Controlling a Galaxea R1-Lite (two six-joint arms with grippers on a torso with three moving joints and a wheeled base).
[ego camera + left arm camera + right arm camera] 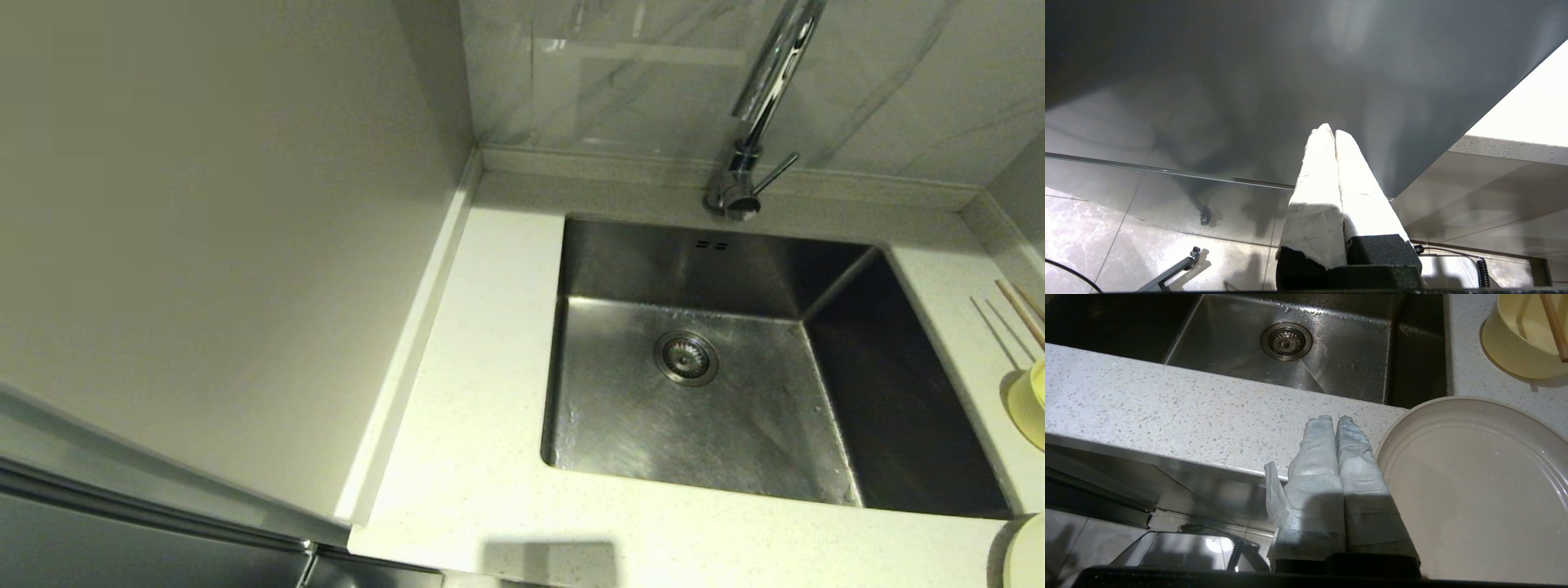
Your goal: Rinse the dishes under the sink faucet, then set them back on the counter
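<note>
Sink [759,457]: square brushed-steel basin occupying the centre and right of the head view, nothing lying in it. Round drain strainer [686,357] sits mid-floor; two small overflow slots [712,244] show on the back wall. Water droplets are visible on the basin floor in the right wrist view.

Faucet [755,122]: chrome tube rising out of the top of the head view, base on the counter strip behind the basin, thin side lever [774,175] angled toward the upper right.

Counter [482,367]: white speckled worktop surrounding the basin.

Bowl [1030,402]: pale yellow-green, at the right edge of the head view, standing on the counter right of the basin. Chopsticks [1022,310] lean out of it toward the upper right corner of that strip.

Plate [1474,490]: cream-white, filling the lower right of the right wrist view; only its rim shows at the bottom right corner of the head view. It rests on the counter in front of the bowl, near the basin's front right corner.

Right gripper [1336,418]: wrapped fingers pressed together, holding nothing, tips at the counter's front edge just beside the plate rim.

Left gripper [1329,130]: wrapped fingers likewise pressed together and holding nothing, pointing at a grey panel [1290,81] left of the counter
</note>
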